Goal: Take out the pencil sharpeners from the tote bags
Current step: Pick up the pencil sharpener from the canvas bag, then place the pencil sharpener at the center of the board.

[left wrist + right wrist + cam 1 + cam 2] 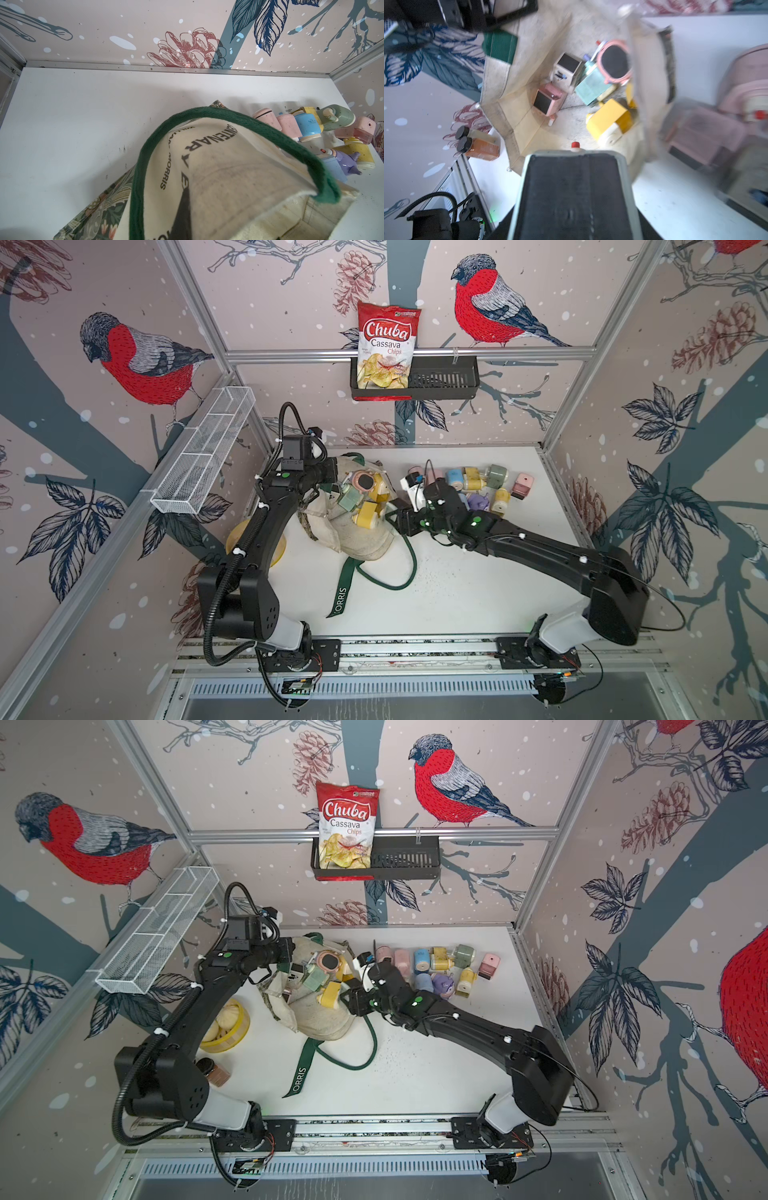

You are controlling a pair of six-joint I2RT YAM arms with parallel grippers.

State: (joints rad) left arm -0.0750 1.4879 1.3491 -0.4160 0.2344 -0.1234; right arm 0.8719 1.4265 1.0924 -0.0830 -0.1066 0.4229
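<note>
Several pencil sharpeners are seen inside the tote bag at far left, its rim pinched by the closed left gripper. A dark-fronted sharpener is clamped in the right gripper; it could be snagged on canvas and dropped.

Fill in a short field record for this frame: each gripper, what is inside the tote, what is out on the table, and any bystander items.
left gripper: shut, pinching the tote bag canvas at its mouth
right gripper: closed on a cream sharpener with a dark face, at the bag's mouth
in bag: yellow sharpener, pink sharpener, green sharpener, a few more
on table: sharpener cluster near the back wall, on the right arm's side
bystanders: chips bag in a wall basket; yellow bowl
</note>
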